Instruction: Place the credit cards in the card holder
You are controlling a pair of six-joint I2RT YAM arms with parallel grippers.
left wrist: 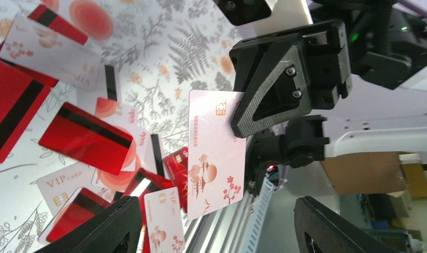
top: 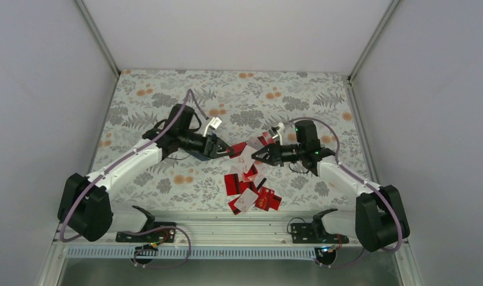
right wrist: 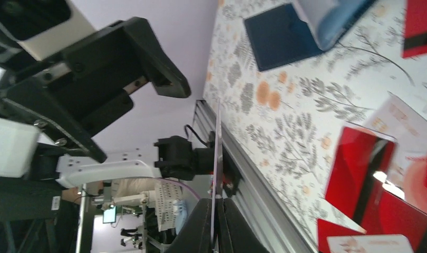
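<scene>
Glossy plastic credit cards [left wrist: 85, 138], matt printed tablecloth [top: 257, 89]

The overhead camera sits high behind both arm bases, looking down over the whole bench [top: 167, 101]. The left wrist camera, close and rolled sideways, faces across the scattered credit cards [left wrist: 85, 137] to a white card [left wrist: 214, 153]. The right wrist camera sights along that same card's edge, toward the card holder [right wrist: 280, 34].

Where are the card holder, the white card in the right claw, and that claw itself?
card holder [right wrist: 277, 37]: right wrist view, navy cover.
white card [left wrist: 216, 163]: left wrist view, printed face.
right claw [top: 255, 154]: top view, between its fingertips.
</scene>
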